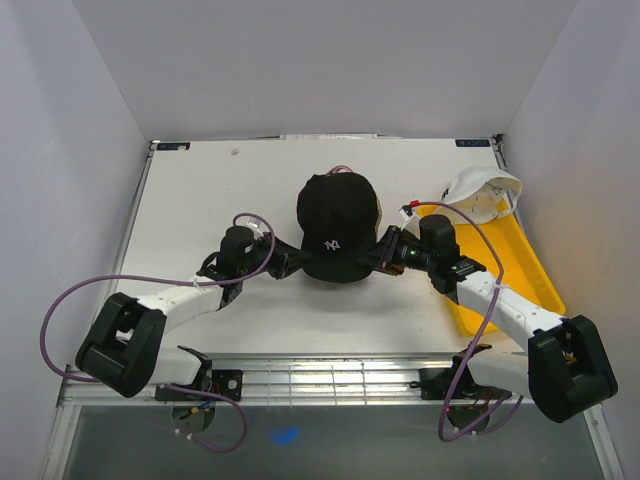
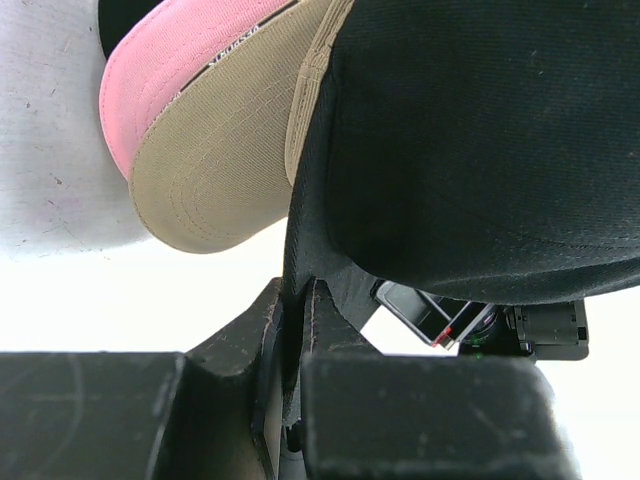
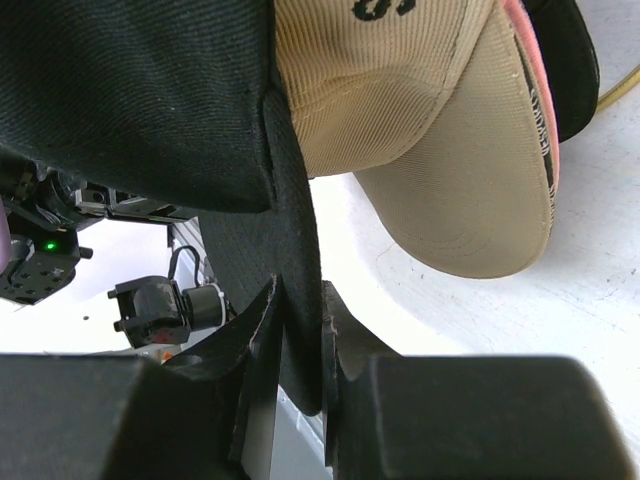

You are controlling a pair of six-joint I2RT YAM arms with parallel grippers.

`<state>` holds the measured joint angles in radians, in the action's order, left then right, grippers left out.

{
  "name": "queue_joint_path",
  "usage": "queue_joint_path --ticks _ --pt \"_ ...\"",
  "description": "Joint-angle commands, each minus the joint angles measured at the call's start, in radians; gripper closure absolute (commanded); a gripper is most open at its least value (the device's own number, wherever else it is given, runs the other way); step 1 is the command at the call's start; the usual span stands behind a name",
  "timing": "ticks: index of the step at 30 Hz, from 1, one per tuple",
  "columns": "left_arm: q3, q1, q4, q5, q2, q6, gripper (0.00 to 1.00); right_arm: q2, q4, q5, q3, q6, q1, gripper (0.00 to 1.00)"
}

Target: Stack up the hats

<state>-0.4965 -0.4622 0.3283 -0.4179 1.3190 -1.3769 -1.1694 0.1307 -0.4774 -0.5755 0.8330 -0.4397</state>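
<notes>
Black NY cap [image 1: 338,228] pinched by left hand [image 2: 297,305], right hand [image 3: 299,300], tan cap [image 2: 215,160] mostly hidden

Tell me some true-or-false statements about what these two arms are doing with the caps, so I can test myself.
1. The left gripper and right gripper both pinch the edge of the black NY cap. True.
2. The white cap tops the pile. False: it lies apart, at the far end of the yellow tray.
3. A tan cap and a pink cap show under the black NY cap. True.
4. The left gripper is open and empty. False: it is shut on the black NY cap.
</notes>
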Motion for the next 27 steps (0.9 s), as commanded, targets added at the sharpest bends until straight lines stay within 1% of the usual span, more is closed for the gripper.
queue_joint_path --ticks 1,13,15,17,18,21,22,24,25,27 --pt "0.064 0.031 -0.199 0.105 0.020 0.079 0.85 -0.019 -0.210 0.206 0.042 -0.130 0.042 0.92" --pt "0.079 0.023 -0.196 0.111 0.040 0.090 0.83 -0.027 -0.233 0.266 0.048 -0.156 0.044 0.92" --pt "0.079 0.014 -0.198 0.117 0.049 0.095 0.79 -0.032 -0.235 0.269 0.048 -0.161 0.044 0.92" --pt "0.076 0.001 -0.196 0.125 0.068 0.098 0.77 -0.036 -0.236 0.276 0.048 -0.163 0.044 0.92" --pt "0.078 -0.004 -0.195 0.129 0.074 0.099 0.73 -0.038 -0.235 0.275 0.048 -0.164 0.044 0.92" --pt "0.084 -0.012 -0.193 0.139 0.083 0.099 0.67 -0.047 -0.237 0.275 0.048 -0.169 0.044 0.92" --pt "0.087 -0.015 -0.193 0.143 0.080 0.099 0.62 -0.047 -0.237 0.273 0.048 -0.169 0.044 0.92" --pt "0.087 -0.015 -0.193 0.145 0.077 0.105 0.58 -0.052 -0.237 0.275 0.046 -0.170 0.044 0.92" --pt "0.088 -0.015 -0.195 0.149 0.075 0.108 0.55 -0.053 -0.237 0.269 0.046 -0.172 0.044 0.92" --pt "0.087 -0.013 -0.198 0.149 0.066 0.111 0.52 -0.056 -0.233 0.263 0.042 -0.172 0.044 0.92"
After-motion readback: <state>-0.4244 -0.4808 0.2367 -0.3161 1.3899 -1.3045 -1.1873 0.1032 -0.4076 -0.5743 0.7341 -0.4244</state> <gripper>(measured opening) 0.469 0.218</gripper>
